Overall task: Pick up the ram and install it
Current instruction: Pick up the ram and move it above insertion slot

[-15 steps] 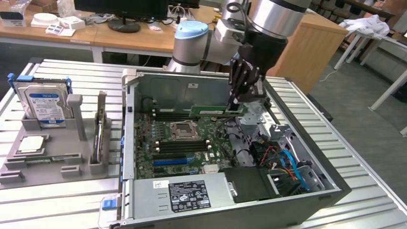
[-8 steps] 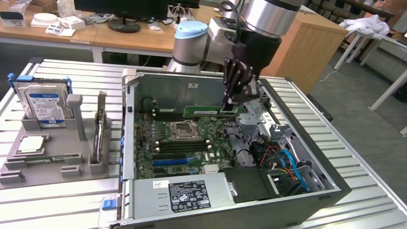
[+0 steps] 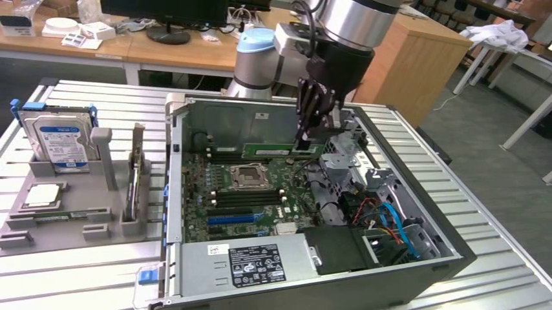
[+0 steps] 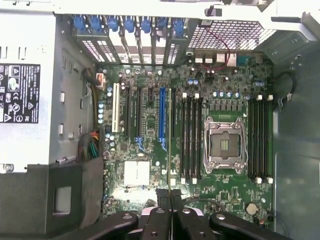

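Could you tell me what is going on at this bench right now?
The robot arm's gripper is shut on one end of the ram, holding the stick level inside the open computer case, over the motherboard. It appears to sit above the board, not yet seated in a memory slot. On the exterior view's left, a hard drive stands in a grey holder.

A slatted metal table (image 3: 77, 278) carries everything. In the exterior view an open computer case (image 3: 414, 278) lies on its side across the table's centre and out toward 3 o'clock, its open face upward. At 9 o'clock a flat grey fixture tray (image 3: 77, 187) rests on the slats, just beside the case. A small blue block (image 3: 148, 276) sits on the table by the case's corner at 7 o'clock.
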`<action>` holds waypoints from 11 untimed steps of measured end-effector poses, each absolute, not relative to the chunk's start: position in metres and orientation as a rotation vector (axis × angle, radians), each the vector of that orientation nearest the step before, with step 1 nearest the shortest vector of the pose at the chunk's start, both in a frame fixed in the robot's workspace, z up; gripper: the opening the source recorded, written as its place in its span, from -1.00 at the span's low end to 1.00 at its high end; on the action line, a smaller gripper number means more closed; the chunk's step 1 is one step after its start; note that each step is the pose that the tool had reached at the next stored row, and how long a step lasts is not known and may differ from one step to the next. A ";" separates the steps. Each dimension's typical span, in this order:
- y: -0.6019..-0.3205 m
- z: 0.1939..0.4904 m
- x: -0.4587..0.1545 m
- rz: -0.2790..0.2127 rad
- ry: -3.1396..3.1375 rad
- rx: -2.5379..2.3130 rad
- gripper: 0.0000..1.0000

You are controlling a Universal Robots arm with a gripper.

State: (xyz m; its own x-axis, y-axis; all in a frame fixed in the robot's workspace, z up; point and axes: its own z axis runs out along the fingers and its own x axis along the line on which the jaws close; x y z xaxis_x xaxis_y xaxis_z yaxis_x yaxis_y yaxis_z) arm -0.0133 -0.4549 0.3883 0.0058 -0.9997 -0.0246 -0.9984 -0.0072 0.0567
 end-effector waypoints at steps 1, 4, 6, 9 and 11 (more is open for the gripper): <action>-0.455 0.388 -0.015 -0.090 -2.197 2.212 -0.76; -0.455 0.388 -0.019 -0.090 -2.197 2.212 -0.76; -0.455 0.388 -0.021 -0.090 -2.197 2.212 -0.76; -0.455 0.388 -0.022 -0.090 -2.197 2.212 -0.76; -0.455 0.388 -0.022 -0.090 -2.197 2.212 -0.76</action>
State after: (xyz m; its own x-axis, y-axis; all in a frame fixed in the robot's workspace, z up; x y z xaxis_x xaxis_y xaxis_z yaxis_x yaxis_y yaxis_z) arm -0.0221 -0.4550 0.3878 0.0059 -0.9997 -0.0247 -0.9984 -0.0073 0.0567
